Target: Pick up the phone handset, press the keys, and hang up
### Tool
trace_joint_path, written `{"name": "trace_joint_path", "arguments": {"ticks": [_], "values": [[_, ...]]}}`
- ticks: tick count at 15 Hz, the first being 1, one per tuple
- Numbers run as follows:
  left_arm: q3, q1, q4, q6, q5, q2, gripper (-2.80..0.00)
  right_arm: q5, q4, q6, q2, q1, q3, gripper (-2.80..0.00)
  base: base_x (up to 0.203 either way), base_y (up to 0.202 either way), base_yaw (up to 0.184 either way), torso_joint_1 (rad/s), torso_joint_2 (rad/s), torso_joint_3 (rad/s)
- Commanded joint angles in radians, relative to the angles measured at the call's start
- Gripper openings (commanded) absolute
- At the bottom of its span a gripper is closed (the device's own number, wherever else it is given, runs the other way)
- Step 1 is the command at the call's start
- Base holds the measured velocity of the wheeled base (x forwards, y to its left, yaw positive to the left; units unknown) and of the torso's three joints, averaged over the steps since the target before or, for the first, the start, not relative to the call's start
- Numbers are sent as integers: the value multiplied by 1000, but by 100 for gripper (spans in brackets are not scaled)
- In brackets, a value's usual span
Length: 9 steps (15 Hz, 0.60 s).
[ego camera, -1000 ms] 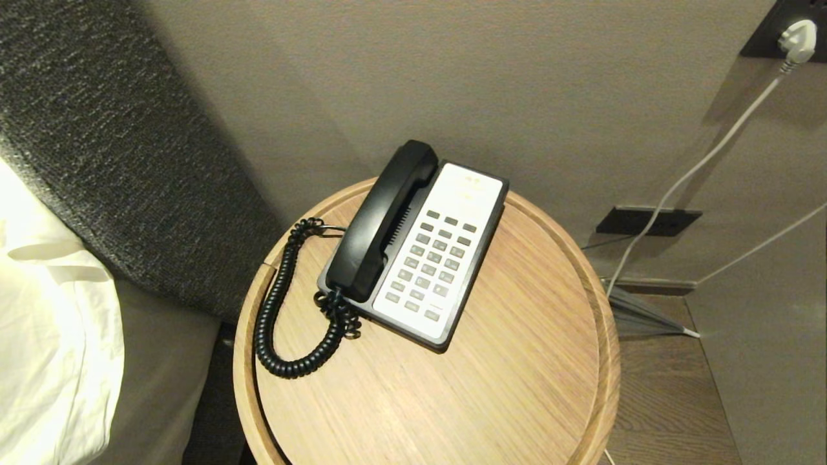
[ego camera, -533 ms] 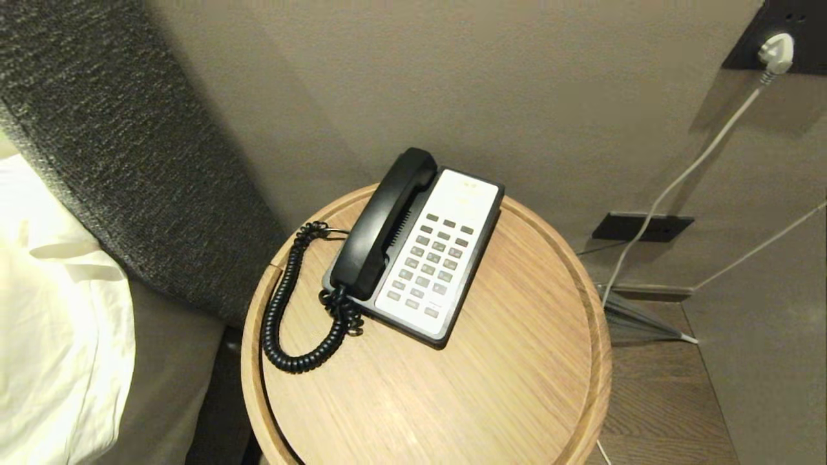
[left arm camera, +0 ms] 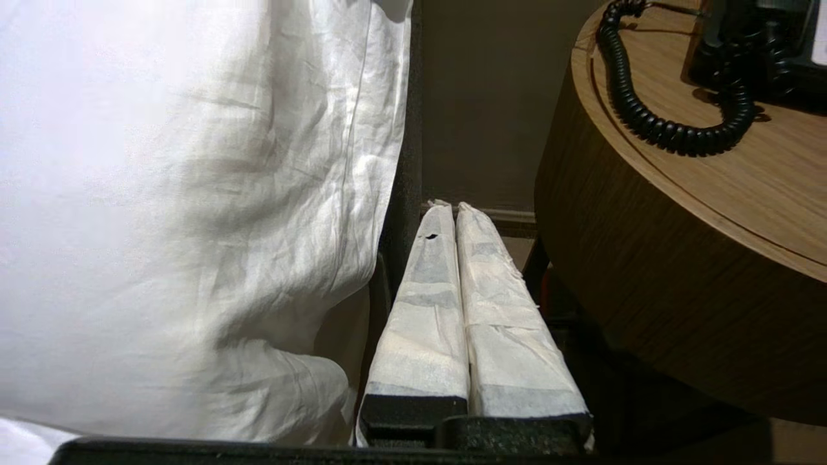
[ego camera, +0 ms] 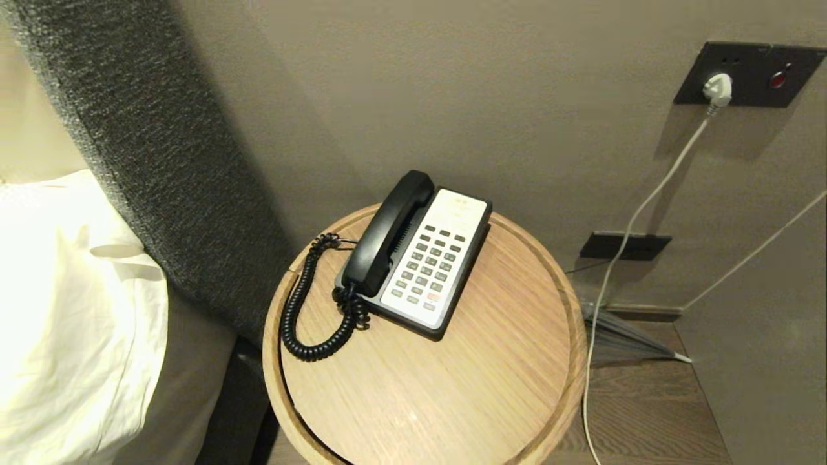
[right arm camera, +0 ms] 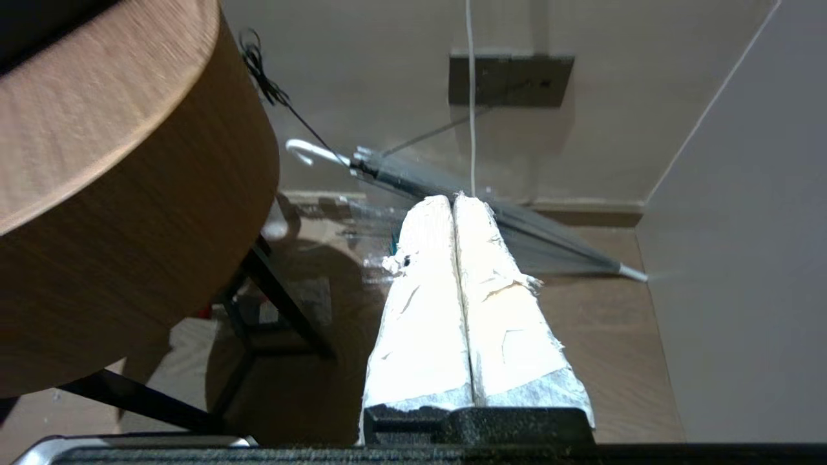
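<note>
The left gripper's (left arm camera: pixel 455 210) fingers (left arm camera: pixel 426 303) are pressed together, holding nothing, low in the gap between the white bedding (left arm camera: pixel 194 194) and the side of the round wooden desk (left arm camera: pixel 646 258). The right gripper's (right arm camera: pixel 454 199) fingers (right arm camera: pixel 426 310) are likewise closed on nothing, down beside the desk's other side above the wood floor (right arm camera: pixel 614 349), with a folded umbrella (right arm camera: pixel 491 213) lying along the wall beyond them. Neither arm shows in the head view. On the desk (ego camera: pixel 452 387), toward its far edge, sits the phone (ego camera: pixel 462 284), angled. The handset (ego camera: pixel 387 232) rests in its cradle on the phone's left side, and its coiled cord (ego camera: pixel 300 316) loops out over the desk to the left. The keys (ego camera: pixel 429 268) sit in rows in the white faceplate just right of the handset. Behind the desk is the wall, where a white plug (ego camera: pixel 717 87) sits in a dark socket panel (ego camera: pixel 756 74), its cable (ego camera: pixel 620 258) hanging down to the floor. A grey headboard (ego camera: pixel 161 161) rises on the left.
</note>
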Motion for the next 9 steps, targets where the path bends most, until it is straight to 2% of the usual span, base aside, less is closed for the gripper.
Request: {"name": "trace_joint_path", "arguments": {"ticks": [1, 9], "values": [[40, 0, -1, 0, 0, 0, -280, 1, -1, 0, 5, 0, 21, -280, 0, 0, 0, 6, 0, 196], [40, 0, -2, -3, 0, 1, -280, 1, -1, 0, 5, 0, 21, -280, 0, 0, 0, 2, 2, 202]]}}
